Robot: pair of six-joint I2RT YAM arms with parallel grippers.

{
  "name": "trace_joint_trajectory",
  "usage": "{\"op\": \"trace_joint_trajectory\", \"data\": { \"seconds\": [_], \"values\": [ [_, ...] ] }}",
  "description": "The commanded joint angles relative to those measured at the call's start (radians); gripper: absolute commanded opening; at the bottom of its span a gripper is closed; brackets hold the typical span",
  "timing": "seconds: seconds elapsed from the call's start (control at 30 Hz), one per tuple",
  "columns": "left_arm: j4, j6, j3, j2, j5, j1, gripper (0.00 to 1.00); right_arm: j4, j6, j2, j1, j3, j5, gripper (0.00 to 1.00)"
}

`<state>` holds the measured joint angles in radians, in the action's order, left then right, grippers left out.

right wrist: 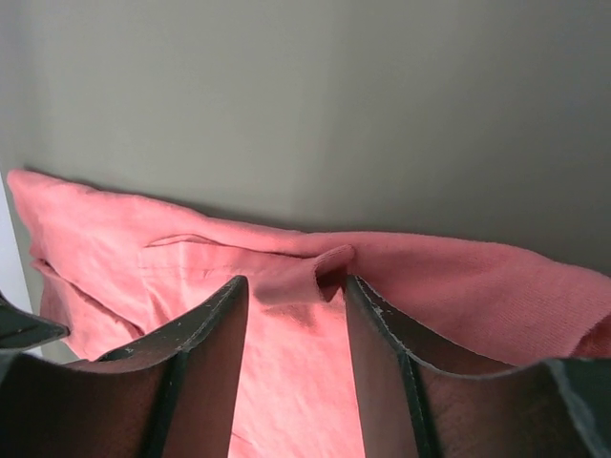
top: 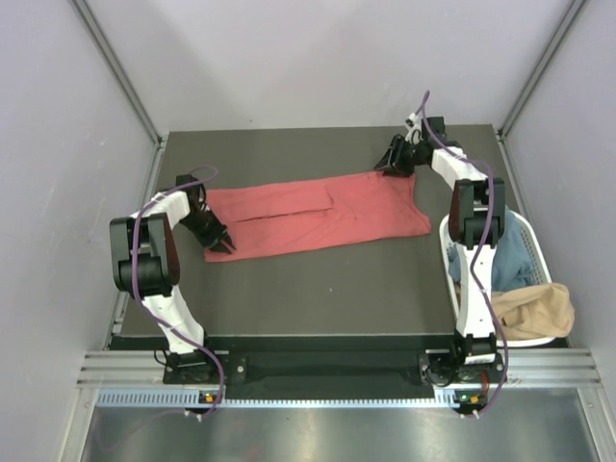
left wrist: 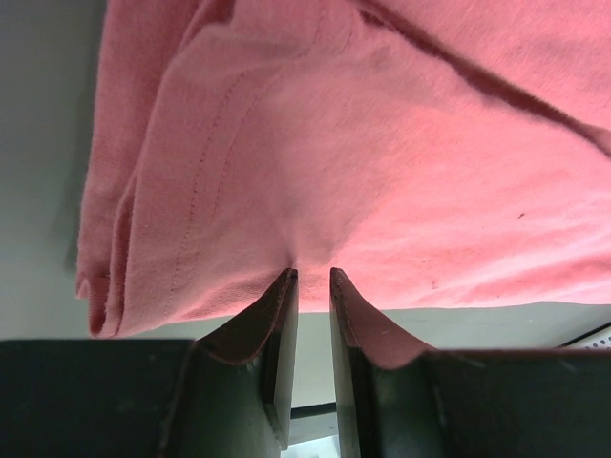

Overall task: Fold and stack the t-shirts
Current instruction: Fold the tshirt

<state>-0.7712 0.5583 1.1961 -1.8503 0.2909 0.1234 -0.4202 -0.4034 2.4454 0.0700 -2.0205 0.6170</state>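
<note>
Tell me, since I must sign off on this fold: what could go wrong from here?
1. The left gripper is part open and touches the edge of the coral-red t-shirt only at its very fingertips; a pull may slip it free.
2. The right gripper has its fingers apart around a small ridge of the shirt's far edge; closing may catch one layer only, which would skew the fold.

Worktop (top: 337, 289): dark grey, matte, rectangular.
Walls (top: 327, 58): plain pale panels at back and both sides.
Posts (top: 115, 67): grey metal, at the rear corners.
Rail (top: 327, 371): ribbed aluminium along the near edge.
Light: soft, even.
</note>
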Motion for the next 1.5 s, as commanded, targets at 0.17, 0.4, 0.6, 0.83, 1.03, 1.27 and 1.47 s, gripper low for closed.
{"op": "trace_joint_trajectory", "data": {
  "seconds": [0.17,0.4,0.6,0.83,1.03,1.27,1.47],
  "values": [
    [-0.011,-0.001,-0.013,0.059,0.004,0.004,0.25,0.001,0.035,0.024,0.013,-0.078,-0.020,0.46],
    [-0.005,0.002,-0.013,0.054,0.010,0.004,0.25,0.079,-0.020,0.029,0.053,-0.058,0.069,0.35],
    [-0.002,0.000,-0.016,0.057,0.013,0.004,0.25,0.124,-0.072,0.006,0.062,-0.030,0.079,0.10],
    [0.010,0.000,-0.046,0.069,0.011,0.004,0.25,0.169,-0.037,-0.182,0.062,0.109,0.020,0.00],
    [0.021,0.003,-0.053,0.066,0.024,0.004,0.25,0.159,-0.011,-0.226,0.051,0.151,0.000,0.01],
    [0.023,0.009,-0.044,0.059,0.030,0.004,0.25,0.075,0.038,-0.183,0.033,0.083,-0.051,0.44],
    [0.016,0.005,-0.044,0.057,0.031,0.005,0.25,0.032,0.067,-0.091,0.027,-0.021,-0.056,0.48]
  ]
}}
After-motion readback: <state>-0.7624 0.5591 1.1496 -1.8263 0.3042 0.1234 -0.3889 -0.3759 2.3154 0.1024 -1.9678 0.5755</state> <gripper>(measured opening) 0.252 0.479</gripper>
